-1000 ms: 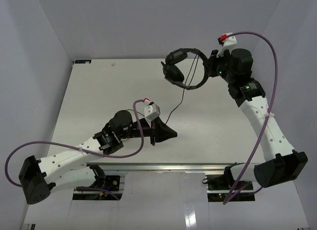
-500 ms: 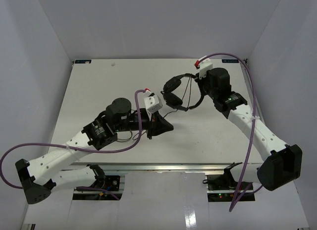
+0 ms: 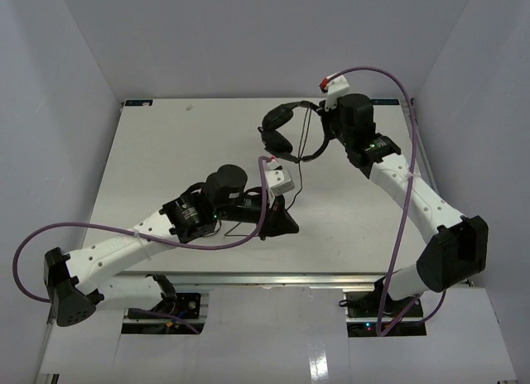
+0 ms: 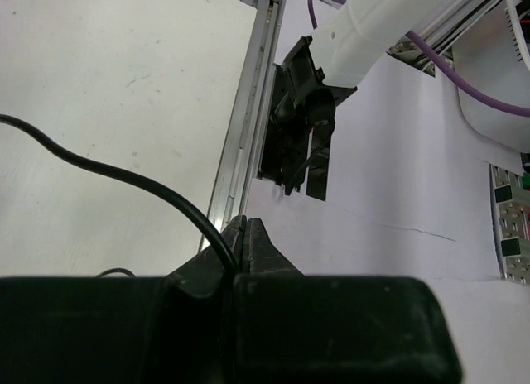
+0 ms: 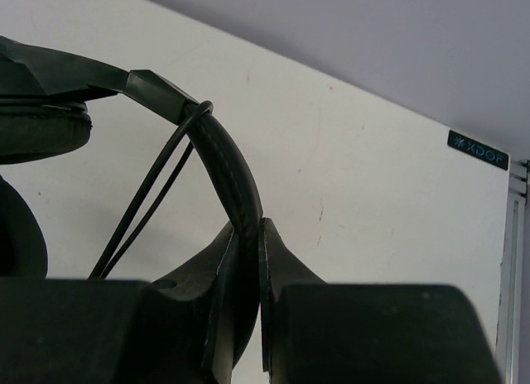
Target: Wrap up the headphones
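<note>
The black headphones (image 3: 286,132) hang above the back middle of the white table (image 3: 166,152). My right gripper (image 3: 321,137) is shut on their headband. In the right wrist view the headband (image 5: 232,173) runs down between the closed right gripper (image 5: 246,228). The thin cable (image 5: 145,189) is looped over the headband, and an earcup (image 5: 37,127) shows at the left. The cable (image 3: 299,170) drops from the headphones to my left gripper (image 3: 287,224) near the table's front edge. In the left wrist view the left gripper (image 4: 246,224) is shut on the cable (image 4: 124,177). The plug is out of view.
The table's metal front rail (image 4: 248,111) lies just ahead of the left gripper, with an arm's base mount (image 4: 302,111) beyond it. Grey walls close in the table on three sides. A small dark label (image 5: 476,150) marks the table's back corner.
My right gripper has lowered the headphones and moved them slightly left. My left gripper has barely moved, with the cable still in it.
</note>
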You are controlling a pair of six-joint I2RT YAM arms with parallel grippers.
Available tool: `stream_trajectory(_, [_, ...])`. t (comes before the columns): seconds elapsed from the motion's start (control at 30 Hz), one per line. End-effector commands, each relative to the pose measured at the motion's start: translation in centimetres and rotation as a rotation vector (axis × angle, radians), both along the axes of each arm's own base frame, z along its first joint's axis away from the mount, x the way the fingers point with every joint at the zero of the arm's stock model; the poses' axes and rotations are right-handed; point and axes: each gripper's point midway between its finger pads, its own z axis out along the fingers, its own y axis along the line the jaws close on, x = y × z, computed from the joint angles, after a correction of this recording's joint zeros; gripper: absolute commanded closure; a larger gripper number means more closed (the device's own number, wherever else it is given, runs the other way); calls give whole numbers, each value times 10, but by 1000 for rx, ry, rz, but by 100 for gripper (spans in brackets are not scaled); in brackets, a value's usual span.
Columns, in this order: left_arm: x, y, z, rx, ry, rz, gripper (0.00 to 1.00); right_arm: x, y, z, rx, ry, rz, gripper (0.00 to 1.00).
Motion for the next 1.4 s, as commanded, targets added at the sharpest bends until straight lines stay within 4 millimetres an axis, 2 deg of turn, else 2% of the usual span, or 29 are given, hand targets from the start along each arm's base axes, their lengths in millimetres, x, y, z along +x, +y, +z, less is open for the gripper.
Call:
stream_trajectory(0.0, [11,4,42,-25,-108,39,91,-6,3,-6,-40,-65,23,92])
stream_trajectory(0.13, [29,12,66,9,-207,115,91,-24,7,-26,-106,-53,126,92])
stream_trajectory(0.17, [35,16,63,43,-216,148,91,-31,9,-33,-130,-48,170,92])
stream_trajectory(0.2, [40,19,74,43,-252,170,92,-37,10,-39,-149,-41,202,92])
stream_trajectory(0.33, [65,45,78,140,-338,323,92,-74,19,-49,-222,-65,414,92])
stream_trajectory(0.4, [76,52,76,178,-372,371,92,-93,20,-45,-263,-103,507,92])
stream_trajectory(0.5, [79,44,69,191,-378,354,92,-113,26,-41,-256,-112,587,92])
stream_trajectory(0.6, [75,19,61,173,-346,262,91,-116,29,-32,-239,-116,548,92])
stream_trajectory(0.67, [71,4,61,155,-327,201,92,-112,32,-34,-219,-80,503,92])
stream_trajectory(0.8, [79,-22,75,123,-340,157,92,-108,43,-37,-219,-54,448,92])
stream_trajectory(0.93, [96,-28,88,130,-392,201,92,-108,48,-50,-211,-15,443,92])
stream_trajectory(1.07, [120,-14,91,148,-386,264,94,-115,49,-52,-204,-29,459,92])
stream_trajectory(1.2, [100,-23,94,73,-306,156,94,-109,45,-57,-194,-2,395,92])
stream_trajectory(1.33, [77,-33,94,37,-253,62,94,-103,56,-58,-117,71,367,92])
stream_trajectory(1.37, [74,-34,92,39,-246,54,93,-100,60,-51,-86,83,357,92])
